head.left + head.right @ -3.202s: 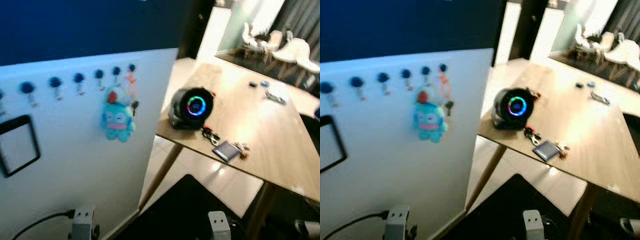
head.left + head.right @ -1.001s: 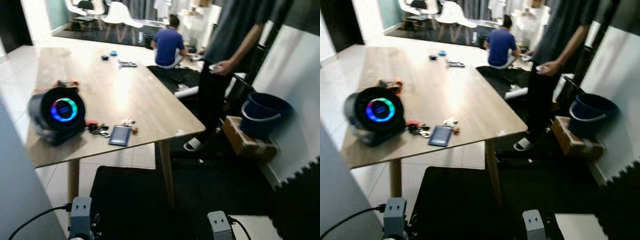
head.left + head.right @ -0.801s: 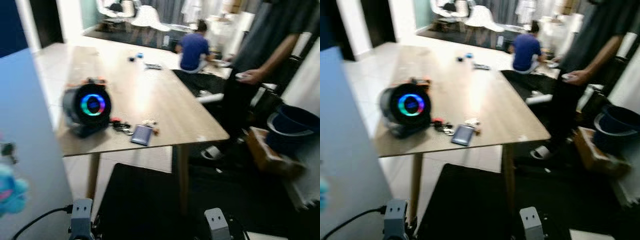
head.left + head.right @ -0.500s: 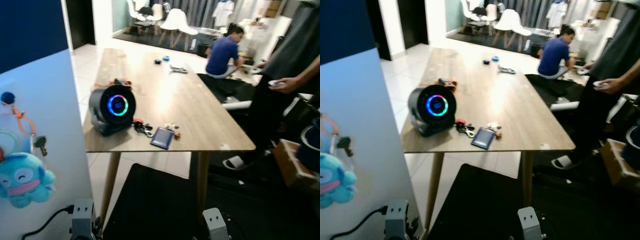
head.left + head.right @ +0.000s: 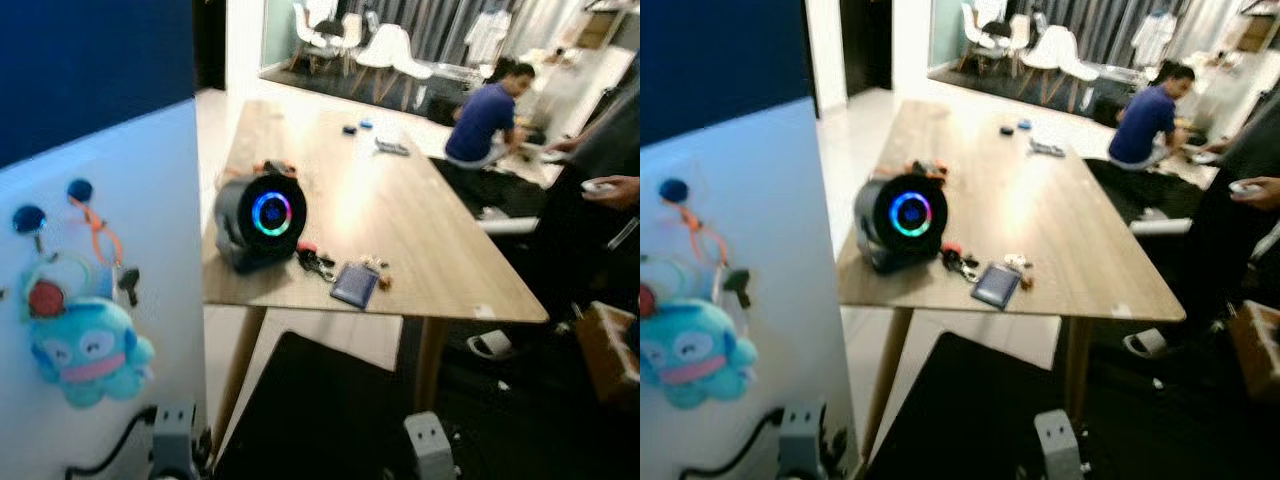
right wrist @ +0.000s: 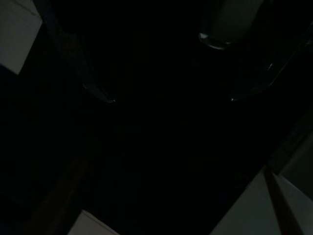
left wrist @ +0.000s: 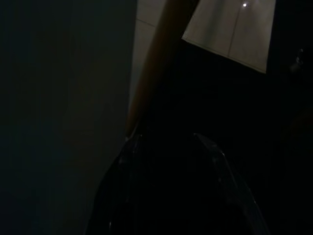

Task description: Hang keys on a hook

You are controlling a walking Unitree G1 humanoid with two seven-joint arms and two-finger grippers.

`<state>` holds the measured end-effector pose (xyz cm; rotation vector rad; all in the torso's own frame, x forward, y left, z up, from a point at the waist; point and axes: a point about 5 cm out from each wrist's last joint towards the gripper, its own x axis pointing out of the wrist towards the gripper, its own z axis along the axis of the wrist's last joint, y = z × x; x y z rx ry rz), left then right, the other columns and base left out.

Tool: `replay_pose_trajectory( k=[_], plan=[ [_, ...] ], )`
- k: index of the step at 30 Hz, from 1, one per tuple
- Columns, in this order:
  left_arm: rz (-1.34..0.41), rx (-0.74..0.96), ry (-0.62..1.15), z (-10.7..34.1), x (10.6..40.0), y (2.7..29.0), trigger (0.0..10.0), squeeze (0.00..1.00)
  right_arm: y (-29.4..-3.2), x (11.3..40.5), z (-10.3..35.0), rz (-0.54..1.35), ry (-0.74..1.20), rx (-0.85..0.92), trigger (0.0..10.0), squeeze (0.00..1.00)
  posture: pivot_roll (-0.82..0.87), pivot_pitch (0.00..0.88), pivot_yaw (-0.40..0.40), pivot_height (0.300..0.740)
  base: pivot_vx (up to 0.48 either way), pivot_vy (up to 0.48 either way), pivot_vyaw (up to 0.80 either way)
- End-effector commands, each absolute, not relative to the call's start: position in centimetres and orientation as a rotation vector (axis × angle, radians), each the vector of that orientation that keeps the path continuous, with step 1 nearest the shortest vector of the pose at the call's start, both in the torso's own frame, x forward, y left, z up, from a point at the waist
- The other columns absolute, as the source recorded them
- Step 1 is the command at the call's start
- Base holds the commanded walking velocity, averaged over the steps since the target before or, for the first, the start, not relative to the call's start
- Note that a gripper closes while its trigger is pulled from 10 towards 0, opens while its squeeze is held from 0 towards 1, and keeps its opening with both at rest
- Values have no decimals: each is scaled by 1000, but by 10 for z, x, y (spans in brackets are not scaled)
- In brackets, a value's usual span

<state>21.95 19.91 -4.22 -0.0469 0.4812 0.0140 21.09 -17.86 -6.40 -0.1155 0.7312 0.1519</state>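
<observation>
Left eye: the camera has swung back left since a second ago, so the white board (image 5: 100,260) with its blue hooks (image 5: 80,189) is in frame again, not just the room. A plush (image 5: 88,350) and an orange strap (image 5: 100,235) already hang there. The keys (image 5: 318,264) lie on the wooden surface (image 5: 400,200), just beside the round speaker (image 5: 262,217) and a dark wallet (image 5: 354,285), near the front edge. So I'd say nothing is picked up yet and the robot is lining up between board and surface.

Right eye: same scene. The surface corner sits close to the board edge, with a narrow gap of tiled floor (image 5: 930,345) and a black mat (image 5: 970,420) below. One person (image 5: 1145,120) sits beyond the far end, another stands at the right (image 5: 1240,230), so open room is mostly straight ahead.

Left wrist: very dark; the left hand (image 7: 166,161) hangs by a wooden leg (image 7: 154,63). Can't tell if it's open or holding anything.

Right wrist: the right hand (image 6: 161,98) hangs idle with its fingers spread wide and nothing between them.
</observation>
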Motion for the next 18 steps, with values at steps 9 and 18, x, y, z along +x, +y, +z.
replay_pose_trajectory(
  k=[9, 18],
  plan=[
    [64, -71, 495, -45, 213, 209, 10000, 0, -182, 211, -63, 140, 726, -110, 10000, 0, 114, 38, -120, 740, 0, 0, 0],
    [46, -49, 487, -44, 215, 207, 10000, 0, -183, 211, -63, 137, 726, -109, 10000, 0, 108, 38, -115, 740, 0, -93, 0]
  ],
)
